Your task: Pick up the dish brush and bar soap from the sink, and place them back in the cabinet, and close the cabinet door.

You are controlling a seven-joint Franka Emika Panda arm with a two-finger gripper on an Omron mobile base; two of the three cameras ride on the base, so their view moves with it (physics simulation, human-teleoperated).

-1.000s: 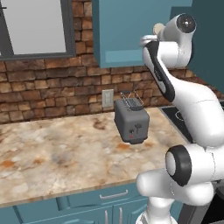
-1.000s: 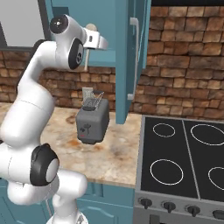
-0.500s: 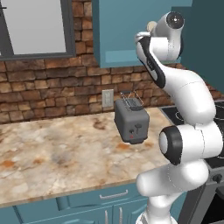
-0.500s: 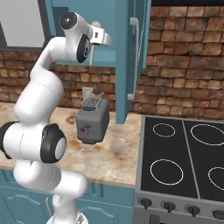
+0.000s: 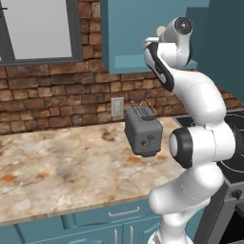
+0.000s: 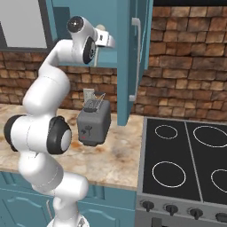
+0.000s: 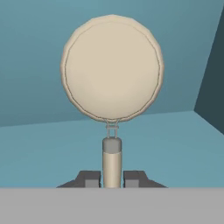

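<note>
We are reaching up high, pincer [image 7: 112,178] clamping the dish brush [image 7: 112,70] handle, its head pointing up.

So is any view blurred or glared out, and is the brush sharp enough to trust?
Hand view: dish brush crisp, evenly lit, no glare, its handle between the gripper fingertips. Left base view: soft, flat light, faint shadow under the toaster. Right base view: sharp, cabinet door edge unglared.

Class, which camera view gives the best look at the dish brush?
The hand view: the dish brush faces the camera, handle clamped by the gripper. The base views show just a sliver of cream head beside the arm's wrist and, in the right one, the handle below the gripper.
</note>
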